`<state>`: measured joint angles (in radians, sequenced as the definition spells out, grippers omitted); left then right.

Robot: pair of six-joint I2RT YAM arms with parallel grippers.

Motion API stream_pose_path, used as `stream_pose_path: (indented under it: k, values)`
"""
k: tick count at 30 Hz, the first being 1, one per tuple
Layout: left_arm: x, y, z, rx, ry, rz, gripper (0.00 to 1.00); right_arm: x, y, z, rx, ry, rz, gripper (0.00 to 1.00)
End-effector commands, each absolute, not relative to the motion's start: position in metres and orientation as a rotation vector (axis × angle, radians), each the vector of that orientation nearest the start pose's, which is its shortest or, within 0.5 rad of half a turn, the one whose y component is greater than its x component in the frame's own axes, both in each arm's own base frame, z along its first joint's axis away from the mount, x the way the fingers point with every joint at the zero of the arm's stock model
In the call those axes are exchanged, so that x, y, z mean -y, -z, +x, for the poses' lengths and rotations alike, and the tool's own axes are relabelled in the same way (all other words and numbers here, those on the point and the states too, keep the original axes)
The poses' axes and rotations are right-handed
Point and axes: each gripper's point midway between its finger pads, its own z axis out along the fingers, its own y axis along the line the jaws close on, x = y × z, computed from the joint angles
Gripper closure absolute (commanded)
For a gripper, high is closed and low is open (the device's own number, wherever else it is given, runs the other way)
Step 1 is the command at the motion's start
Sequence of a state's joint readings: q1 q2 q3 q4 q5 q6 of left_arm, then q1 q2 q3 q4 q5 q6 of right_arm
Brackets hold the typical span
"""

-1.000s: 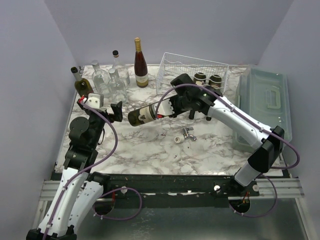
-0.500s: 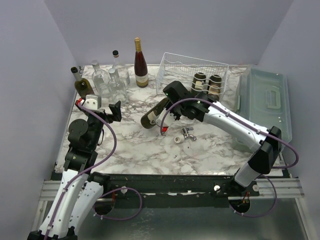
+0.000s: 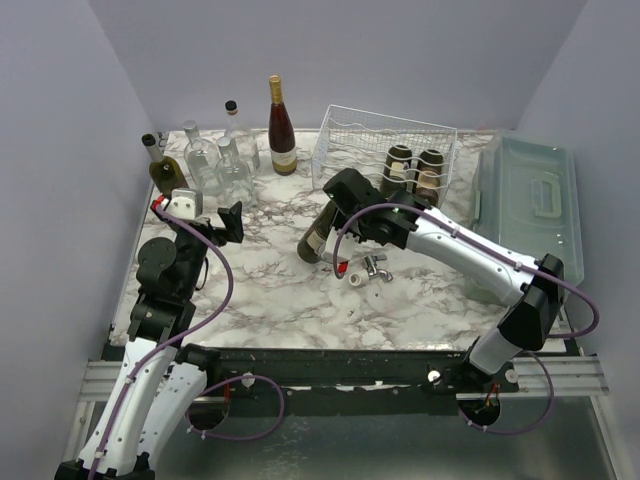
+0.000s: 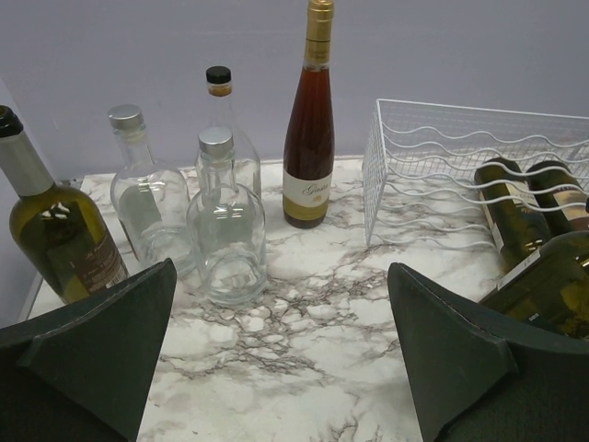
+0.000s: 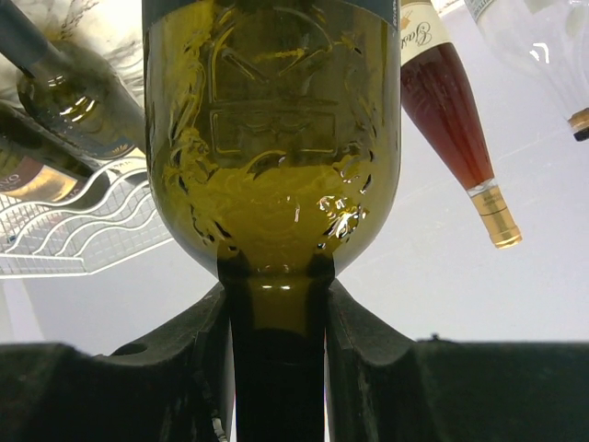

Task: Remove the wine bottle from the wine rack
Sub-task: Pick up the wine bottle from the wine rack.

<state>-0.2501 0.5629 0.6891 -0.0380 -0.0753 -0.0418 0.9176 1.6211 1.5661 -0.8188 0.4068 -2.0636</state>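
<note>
Marble-veined counter (image 3: 270, 290), plain lilac walls (image 3: 400, 50) boxing it in on three sides. The wine bottle (image 3: 316, 236) is just in front of the wine rack (image 3: 385, 132), leaning at a steep tilt, base down by the counter. The right end effector (image 3: 338, 203) is clamped on its neck. The left end effector (image 4: 281, 285) hangs wide and holds nothing, well off to the left.
</note>
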Motion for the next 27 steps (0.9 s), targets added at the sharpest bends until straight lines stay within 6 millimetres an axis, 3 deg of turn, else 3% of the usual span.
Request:
stream_pose_path:
  k: [1,13,20,24,27]
  values:
    - [0.060,-0.329,0.278,-1.460,0.195,0.091,0.01,-0.293,-0.313,0.347,-0.066,1.185,-2.609,1.00]
    - [0.072,-0.327,0.278,-1.463,0.245,0.138,0.01,-0.296,-0.306,0.333,0.109,1.210,-2.720,1.00]
    - [0.132,-0.326,0.256,-1.393,0.467,0.505,0.01,-0.293,-0.299,0.322,-0.015,1.096,-2.710,1.00]
    - [0.159,-0.313,0.231,-1.296,0.544,0.768,0.01,-0.292,-0.299,0.313,-0.073,1.009,-2.671,1.00]
    - [0.178,-0.291,0.208,-1.181,0.598,0.990,0.01,-0.288,-0.296,0.305,-0.121,0.945,-2.649,1.00]
